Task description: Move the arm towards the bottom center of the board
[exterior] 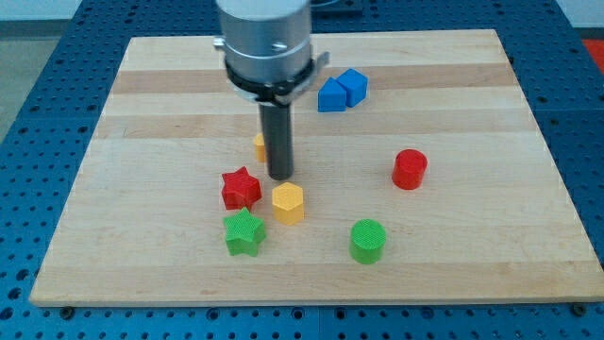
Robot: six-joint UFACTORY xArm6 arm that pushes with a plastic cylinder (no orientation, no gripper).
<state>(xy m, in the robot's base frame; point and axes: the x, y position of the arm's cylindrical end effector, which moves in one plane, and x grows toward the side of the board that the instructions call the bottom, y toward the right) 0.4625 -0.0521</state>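
My tip (279, 177) rests on the wooden board (142, 113) near its middle. It stands just above a yellow hexagon block (288, 202) and to the upper right of a red star block (241, 189). A green star block (244, 233) lies below the red star. A small yellow block (259, 146) is partly hidden behind the rod, at the rod's left. A green cylinder (367, 240) lies toward the view's bottom right of the tip. A red cylinder (410, 169) lies to the right. A blue block (341, 91) lies at the upper right.
The arm's grey metal body (265, 42) hangs over the top middle of the board. A blue perforated table (38, 113) surrounds the board on all sides.
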